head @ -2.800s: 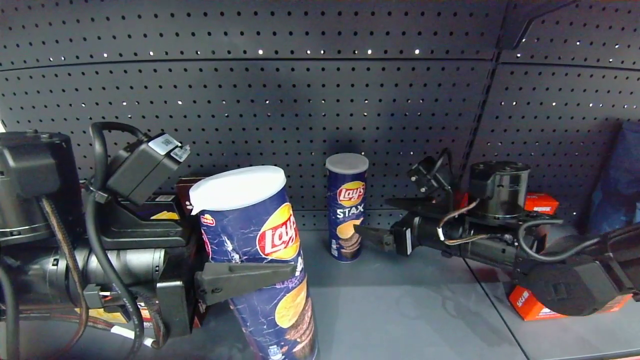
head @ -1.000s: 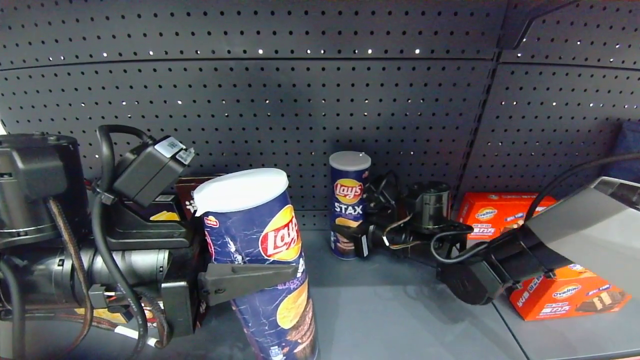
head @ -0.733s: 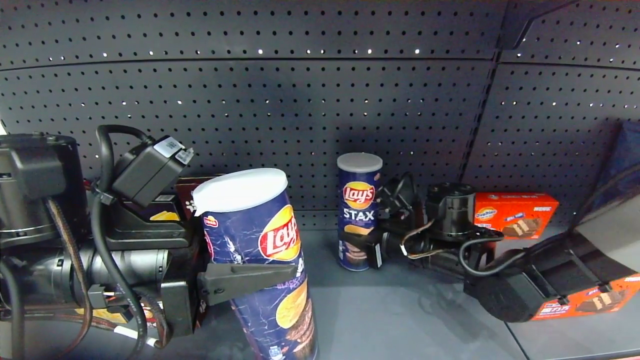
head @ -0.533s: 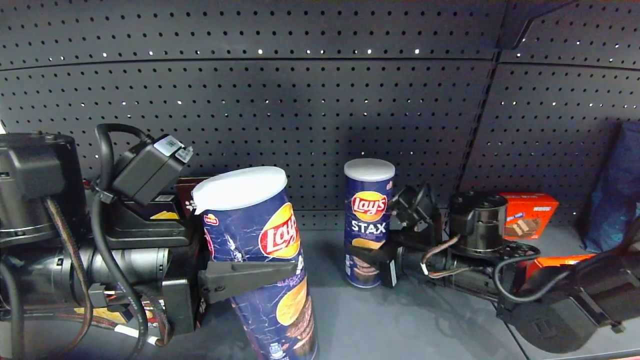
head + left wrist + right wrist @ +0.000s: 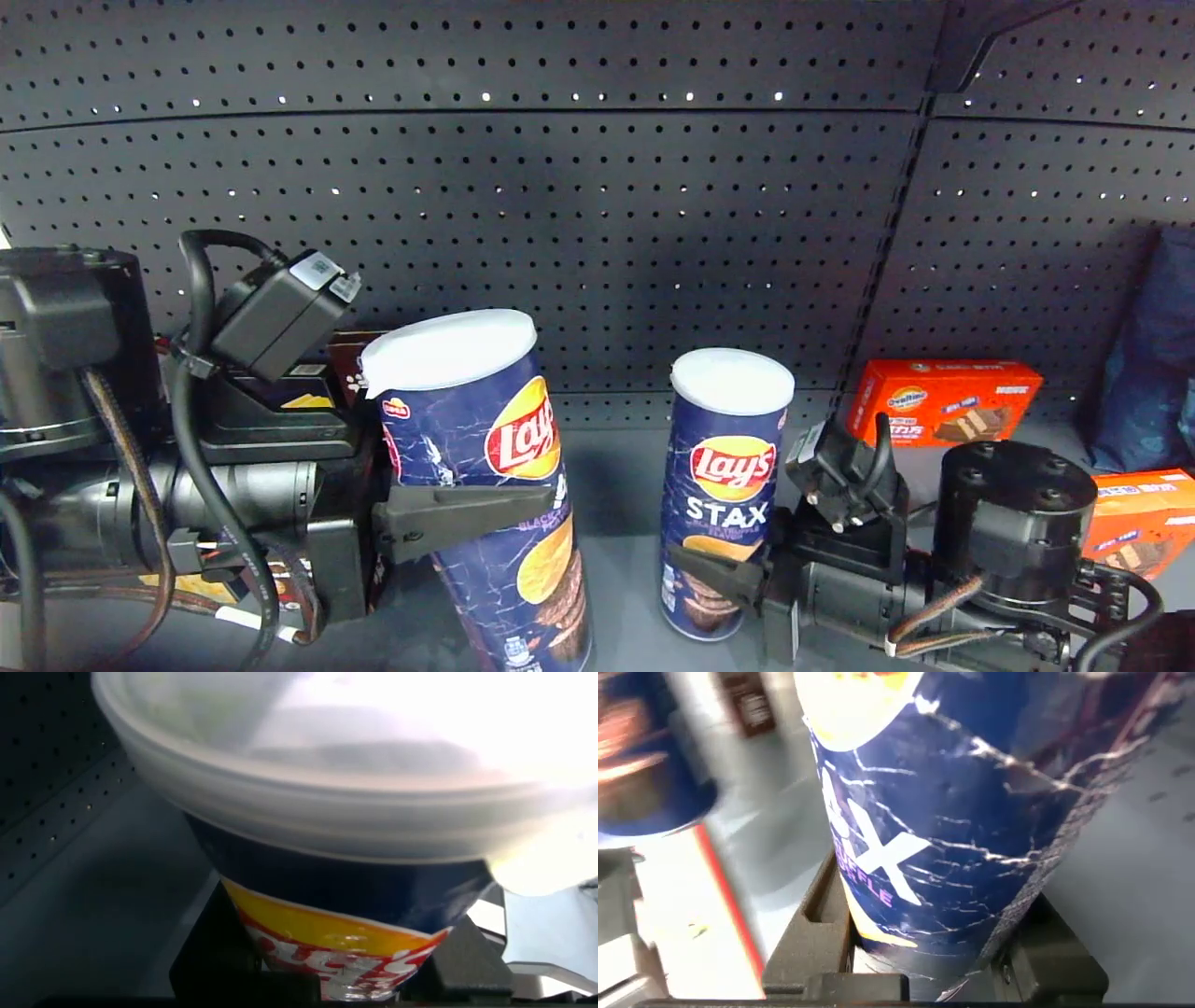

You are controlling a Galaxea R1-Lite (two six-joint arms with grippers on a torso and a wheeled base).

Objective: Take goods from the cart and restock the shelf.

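Two dark blue chip cans with white lids stand upright over the grey shelf board. My left gripper is shut on the larger-looking near can, its finger across the can's middle. In the left wrist view that can sits between the fingers, with its lid close to the camera. My right gripper is shut on the second can, low on its body, right of the first can. In the right wrist view this can is clamped between both fingers.
Orange boxes lie at the right, one at the back and one nearer. A dark blue bag stands at the far right. A dark box sits behind my left arm. The pegboard wall closes the back.
My right gripper reached the second can at the back of the shelf, shut on it and drew it forward and to the right. The left arm and its can kept still.
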